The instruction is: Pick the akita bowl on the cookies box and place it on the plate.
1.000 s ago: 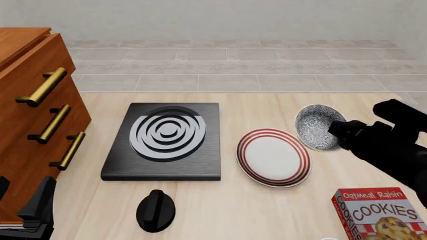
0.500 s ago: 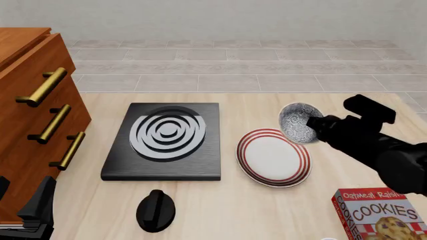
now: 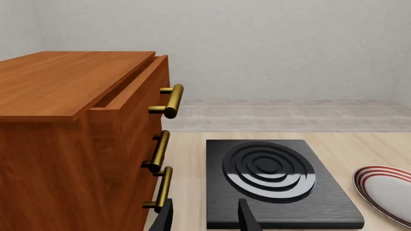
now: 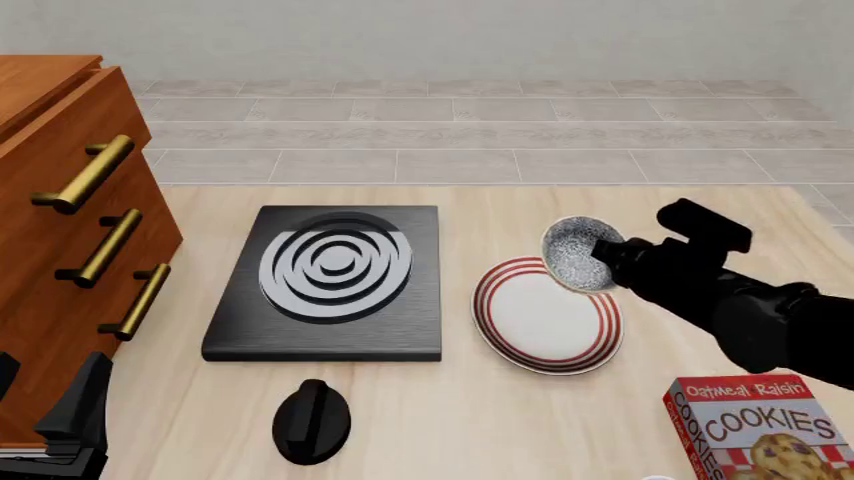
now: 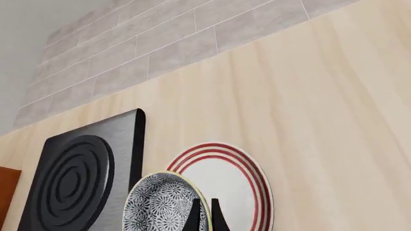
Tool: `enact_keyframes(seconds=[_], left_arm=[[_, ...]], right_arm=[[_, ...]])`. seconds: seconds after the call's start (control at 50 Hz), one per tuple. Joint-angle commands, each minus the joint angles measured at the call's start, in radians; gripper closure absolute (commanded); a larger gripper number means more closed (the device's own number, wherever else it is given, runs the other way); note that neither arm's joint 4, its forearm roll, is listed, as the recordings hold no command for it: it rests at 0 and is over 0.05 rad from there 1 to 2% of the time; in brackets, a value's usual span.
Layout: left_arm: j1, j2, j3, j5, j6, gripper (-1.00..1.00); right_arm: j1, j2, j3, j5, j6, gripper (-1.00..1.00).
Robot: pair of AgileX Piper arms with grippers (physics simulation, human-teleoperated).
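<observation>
- The cookies box stands at the near right corner of the counter with nothing on top of it; the bowl is already off it, so the pick is done.
- The left tool waits near the counter's near-left edge, well apart from the task's things; its two fingers stand apart with nothing between them, pointing toward the burner slab.
- A black knob lies on the counter in front of the slab, clear of the path to the plate.
- The plate lies flat just right of the slab; its white middle is bare, and nothing stands between it and the bowl.
- The right tool is clamped on the rim of the akita bowl; the bowl hangs tilted on its side above the plate's far right edge, not yet resting on it.
- What is left, as I judge it: level the bowl, bring it over the plate's middle, lower it and let go.
- A wooden drawer cabinet stands along the left side, far from the work.
</observation>
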Motion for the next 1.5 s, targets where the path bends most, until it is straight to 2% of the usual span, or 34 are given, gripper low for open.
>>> enact_keyframes(seconds=[0.02,0.34,0.6,1.5], left_arm=[[0.0,0.0,0.0,0.0,0.0,-1.0],[0.0,0.0,0.0,0.0,0.0,-1.0],[0.0,0.0,0.0,0.0,0.0,-1.0],[0.0,0.0,0.0,0.0,0.0,-1.0]], right_arm=[[0.007,0.062,-0.017,-0.037,0.007,1.0],[0.012,0.128,-0.044,-0.056,0.009,1.0],[0.025,0.186,-0.066,-0.056,-0.014,1.0],[0.017,0.293,-0.04,-0.114,-0.03,1.0]])
